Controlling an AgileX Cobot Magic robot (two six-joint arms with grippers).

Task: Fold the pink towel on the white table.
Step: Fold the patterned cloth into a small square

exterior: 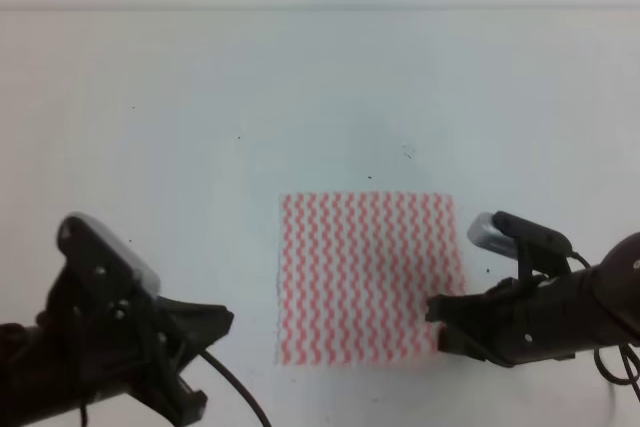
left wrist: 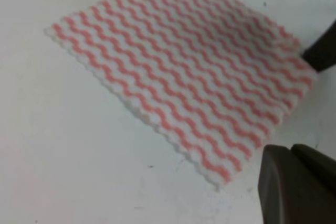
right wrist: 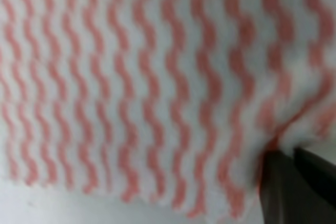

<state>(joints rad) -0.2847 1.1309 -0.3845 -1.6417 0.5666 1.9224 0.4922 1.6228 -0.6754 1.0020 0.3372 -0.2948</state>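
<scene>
Pink towel (exterior: 370, 277): thin, limp, light; flat on white desk (exterior: 200, 127). My right claw (exterior: 440, 322) pinches its near-right corner; left claw (exterior: 205, 362) released, clear.

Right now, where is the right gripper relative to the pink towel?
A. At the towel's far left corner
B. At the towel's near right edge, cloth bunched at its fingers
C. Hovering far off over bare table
B: in the right wrist view the pink towel puckers against the right gripper fingers, and overhead it meets that edge.

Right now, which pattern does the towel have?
The pink towel has pink-red and white wavy zigzag stripes, seen best in the left wrist view.
</scene>
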